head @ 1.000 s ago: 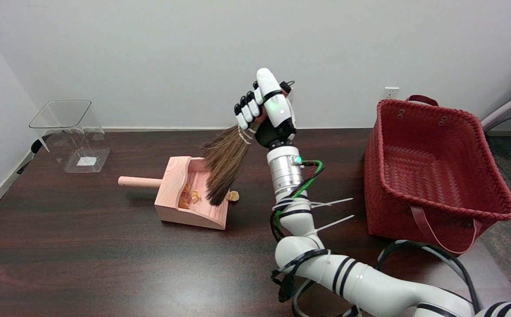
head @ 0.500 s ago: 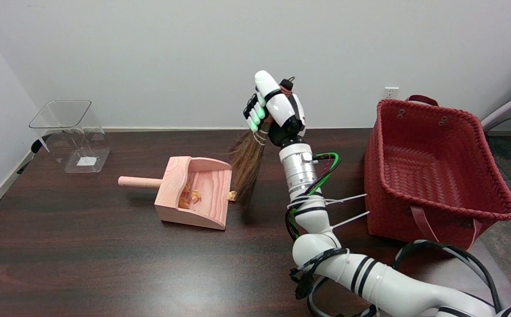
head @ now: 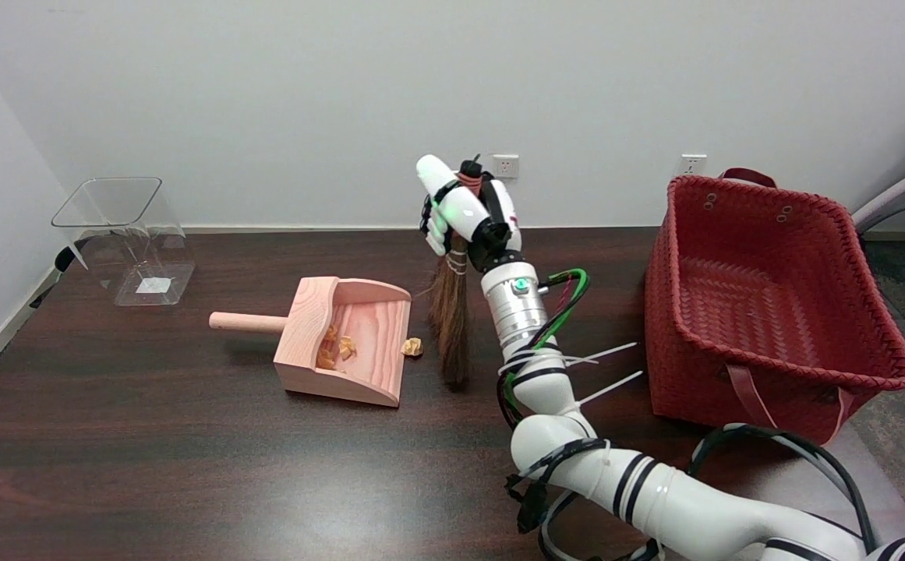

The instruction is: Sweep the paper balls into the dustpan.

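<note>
One crumpled paper ball (head: pixel 412 347) beside grooved wooden dustpan (head: pixel 343 341); right hand (head: pixel 464 212) grips bristly broom (head: pixel 450 323).

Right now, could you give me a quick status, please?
Right robot hand grips broom. One paper ball at dustpan mouth. Nothing blocking.

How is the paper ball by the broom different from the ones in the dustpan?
The lone paper ball lies on the dark table, just outside the dustpan's open edge; the other paper balls lie inside the dustpan, on its wood. The lone one sits by itself, next to the broom's bristles held by the right hand; the others are bunched together, farther from the bristles. All are small, crumpled and tan-orange.
</note>
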